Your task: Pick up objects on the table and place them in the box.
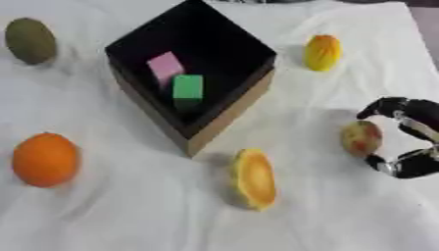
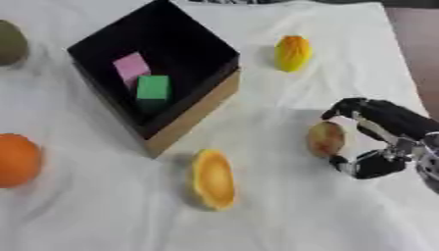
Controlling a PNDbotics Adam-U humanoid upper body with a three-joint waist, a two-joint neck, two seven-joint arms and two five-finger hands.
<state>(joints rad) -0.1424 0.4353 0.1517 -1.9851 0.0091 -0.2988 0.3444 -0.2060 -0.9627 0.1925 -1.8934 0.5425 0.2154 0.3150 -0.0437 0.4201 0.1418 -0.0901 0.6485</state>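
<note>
Cupping toward the reddish-yellow fruit (image 2: 327,139), the right hand (image 2: 381,139) has fingers and thumb curved apart on either side of it, not yet clamped. The fruit lies right of the box (image 2: 193,115), just boxward of the palm.

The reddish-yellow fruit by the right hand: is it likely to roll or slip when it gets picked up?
The fruit looks rounded and smooth, so it could probably roll on the white cloth if nudged. The right hand has fingers curved on both sides of it, which should limit rolling. It seems to hold its shape, so likely rigid, though a smooth skin might slip.
</note>
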